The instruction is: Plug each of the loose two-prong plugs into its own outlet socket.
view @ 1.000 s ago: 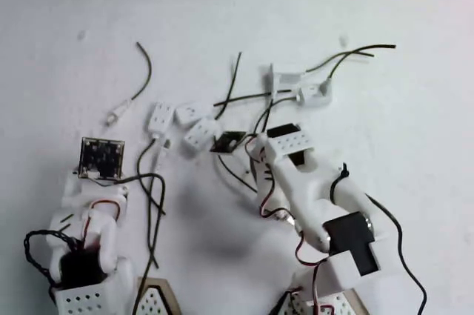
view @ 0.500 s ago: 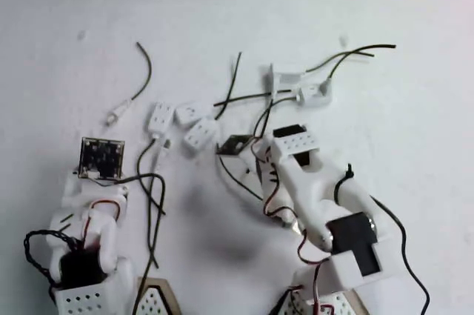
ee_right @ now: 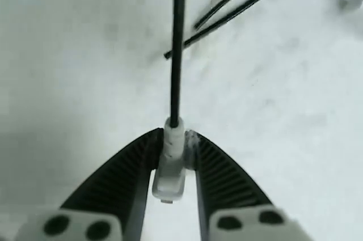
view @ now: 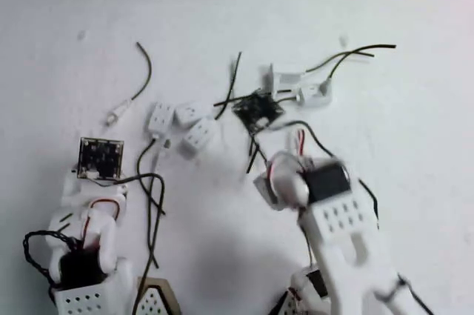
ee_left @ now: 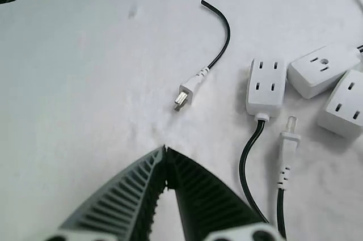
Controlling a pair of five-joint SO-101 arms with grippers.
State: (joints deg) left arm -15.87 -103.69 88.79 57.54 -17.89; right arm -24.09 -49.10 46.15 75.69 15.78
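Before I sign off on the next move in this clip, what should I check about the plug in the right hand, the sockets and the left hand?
1. Grip: ok. The right hand is shut on the body of a plug.
2. Which way that plug's prongs face: away from its cord, toward the bottom of the right wrist view.
3. Free sockets: ok. The corded outlet block shows empty slots.
4. Other arm out of the way: ok. The left hand is shut and empty over the bare table, with plugs and outlet blocks nearby.
5. All plugs seated: not ok. A short-corded plug lies loose beside the block.
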